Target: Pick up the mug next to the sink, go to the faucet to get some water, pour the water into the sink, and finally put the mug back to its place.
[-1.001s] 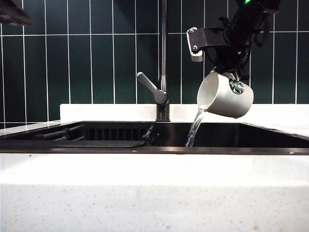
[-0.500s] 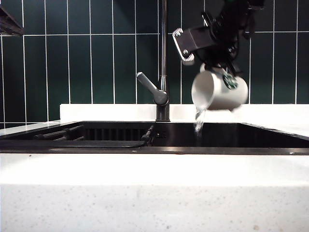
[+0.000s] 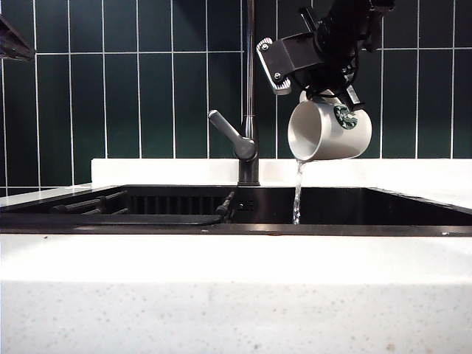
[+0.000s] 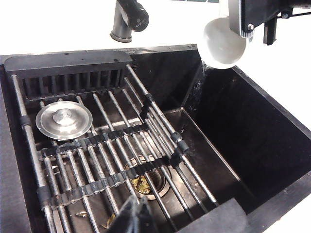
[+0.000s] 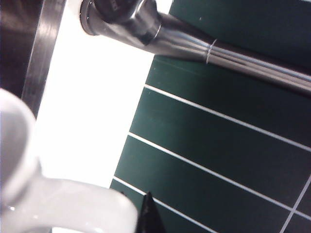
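The right gripper [image 3: 324, 94] is clamped on the loop handle of the mug [image 3: 328, 130] and carries it directly beneath the wrist, high above the sink [image 3: 413, 210] and just to the side of the faucet [image 3: 250, 88], apart from the pipe. The mug hangs tipped on its side with the mouth turned toward the faucet and slightly down, so the contents leave over the lowest part of the lip; a thin stream of water [image 3: 297, 193] falls straight from that lip into the basin. Holding the mug well inside the sink rim keeps the stream off the white speckled countertop [image 3: 236, 295]. The mug is white glazed ceramic, cylindrical, with a round green-and-white Starbucks logo [image 3: 344, 116] on the wall facing the exterior camera; its interior appears plain white. In the right wrist view the handle [image 5: 68, 206] fills the near field beside one dark fingertip. The left gripper [image 4: 136, 216] has its jaws closed on nothing and hangs over the near side of the sink, above the black roll-up rack [image 4: 112, 155] and round metal strainer lid [image 4: 63, 119], well clear of the pour. Judged from the thin stream, the pouring step is close to done; return to the counter remains.
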Robot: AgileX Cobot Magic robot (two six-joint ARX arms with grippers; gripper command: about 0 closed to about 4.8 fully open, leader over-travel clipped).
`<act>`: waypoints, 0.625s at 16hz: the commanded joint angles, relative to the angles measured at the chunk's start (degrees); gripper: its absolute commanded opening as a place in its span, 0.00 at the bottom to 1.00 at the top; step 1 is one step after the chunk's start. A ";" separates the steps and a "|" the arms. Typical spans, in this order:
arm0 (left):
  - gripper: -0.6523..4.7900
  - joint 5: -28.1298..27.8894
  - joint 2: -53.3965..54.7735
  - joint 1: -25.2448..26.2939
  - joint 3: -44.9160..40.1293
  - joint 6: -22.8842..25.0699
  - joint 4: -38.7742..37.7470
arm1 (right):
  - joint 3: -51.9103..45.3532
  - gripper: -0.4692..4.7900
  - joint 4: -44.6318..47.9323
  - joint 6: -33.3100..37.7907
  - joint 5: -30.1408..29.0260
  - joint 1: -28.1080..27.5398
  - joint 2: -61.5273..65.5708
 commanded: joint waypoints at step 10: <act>0.11 -1.25 -0.13 -0.02 0.09 0.24 0.46 | 0.52 0.09 0.63 47.91 1.33 -1.09 -1.60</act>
